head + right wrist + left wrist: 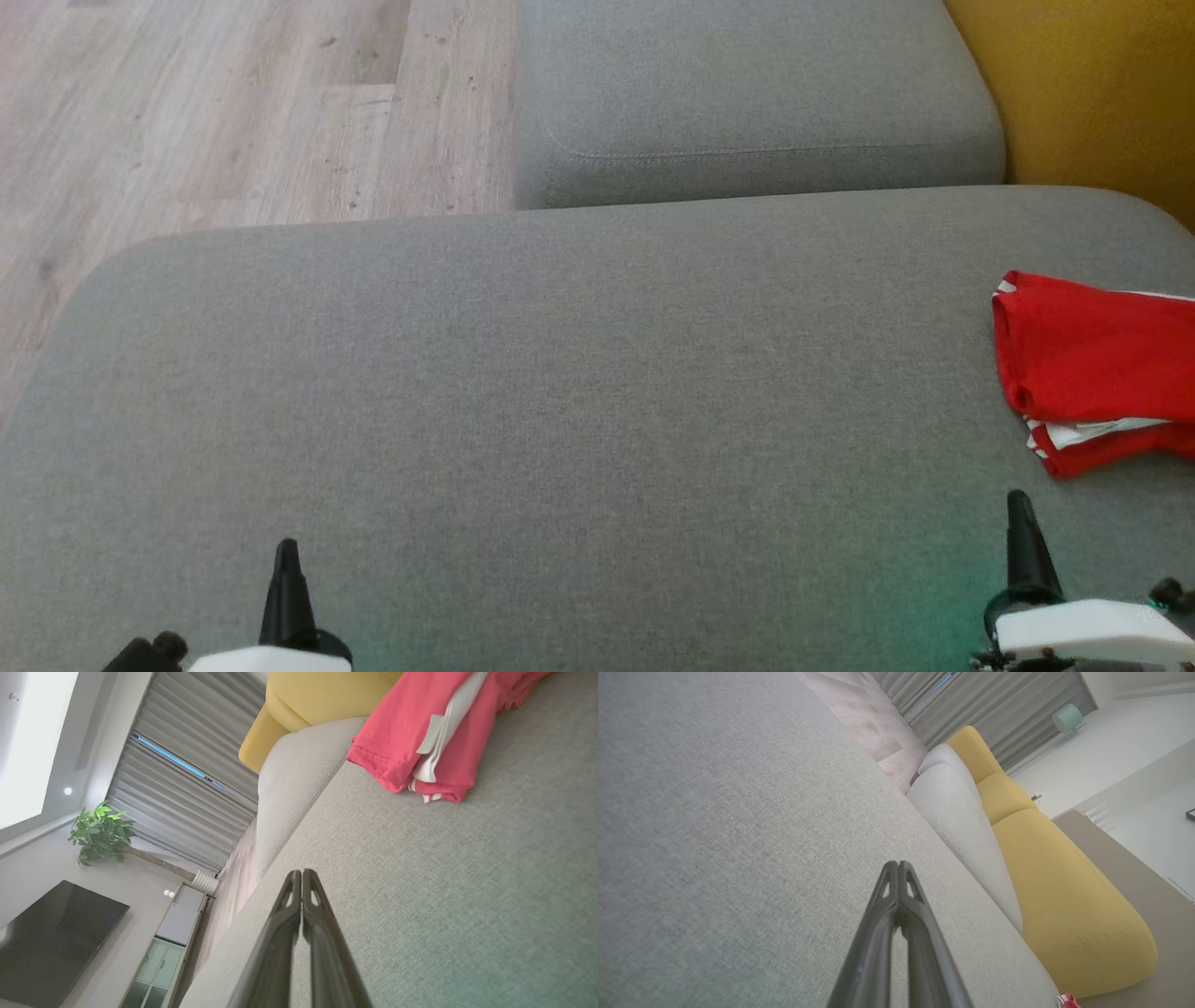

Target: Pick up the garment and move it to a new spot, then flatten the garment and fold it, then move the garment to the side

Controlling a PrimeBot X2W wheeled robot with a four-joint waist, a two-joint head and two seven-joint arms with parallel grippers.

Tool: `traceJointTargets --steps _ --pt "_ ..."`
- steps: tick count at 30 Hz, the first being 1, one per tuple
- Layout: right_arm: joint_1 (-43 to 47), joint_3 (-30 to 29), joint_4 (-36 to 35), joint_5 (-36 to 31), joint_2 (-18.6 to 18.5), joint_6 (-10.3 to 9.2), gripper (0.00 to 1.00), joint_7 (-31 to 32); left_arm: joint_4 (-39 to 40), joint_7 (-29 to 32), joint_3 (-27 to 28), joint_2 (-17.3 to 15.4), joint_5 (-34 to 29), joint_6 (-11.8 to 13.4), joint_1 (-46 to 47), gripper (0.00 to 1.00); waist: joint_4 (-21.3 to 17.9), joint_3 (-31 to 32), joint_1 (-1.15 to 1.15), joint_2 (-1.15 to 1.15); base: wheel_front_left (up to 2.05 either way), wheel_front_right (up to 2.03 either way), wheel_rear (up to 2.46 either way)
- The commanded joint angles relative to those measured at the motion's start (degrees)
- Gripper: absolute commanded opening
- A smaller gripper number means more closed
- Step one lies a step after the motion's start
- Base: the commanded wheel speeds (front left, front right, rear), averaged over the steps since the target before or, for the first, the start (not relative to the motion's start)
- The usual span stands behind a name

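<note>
Left gripper [287, 549], two long dark fingers: pressed tip to tip, empty, low over near-left part of wide grey woven-fabric sofa cushion [560, 392]. Right gripper [1019, 499]: likewise pinched together, holding nothing, over near-right part of same cushion. Folded red cloth garment [1092, 369] with white trim: lying on cushion's right side, just beyond right gripper and apart from it, cut off by head view's edge. Mustard-yellow upholstered backrest [1083, 84] behind garment. Pale wood-plank floor [233, 103] at far left.
</note>
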State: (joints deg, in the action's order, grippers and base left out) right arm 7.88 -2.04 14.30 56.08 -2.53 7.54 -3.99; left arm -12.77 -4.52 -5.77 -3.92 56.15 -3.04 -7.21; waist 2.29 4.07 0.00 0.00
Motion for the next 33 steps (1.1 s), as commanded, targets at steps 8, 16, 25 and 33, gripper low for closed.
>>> traceJointTargets --steps 8,16,25,33 --pt "-4.7 -0.1 -1.5 6.5 -1.2 -0.03 0.0 1.6 1.1 1.5 2.7 -0.7 6.6 -0.9 5.1 0.0 -0.4 -0.7 0.0 0.0 0.0 0.0 0.0" --pt "-6.5 -0.7 -1.2 12.4 -1.2 -0.04 0.0 3.1 0.7 2.9 4.1 -0.7 12.6 -1.6 6.7 0.0 -0.7 -1.4 0.0 0.0 0.0 0.0 0.0" --pt "-8.3 -1.3 -1.0 18.4 -1.2 -0.04 0.0 4.6 0.2 4.4 5.5 -0.7 18.7 -2.3 8.2 0.0 -1.1 -2.0 0.0 0.0 0.0 0.0 0.0" --pt "-9.7 -1.7 -0.9 22.9 -1.2 -0.04 0.0 5.8 -0.1 5.6 6.6 -0.7 23.4 -2.8 9.4 0.0 -1.4 -2.6 0.0 0.0 0.0 0.0 0.0"
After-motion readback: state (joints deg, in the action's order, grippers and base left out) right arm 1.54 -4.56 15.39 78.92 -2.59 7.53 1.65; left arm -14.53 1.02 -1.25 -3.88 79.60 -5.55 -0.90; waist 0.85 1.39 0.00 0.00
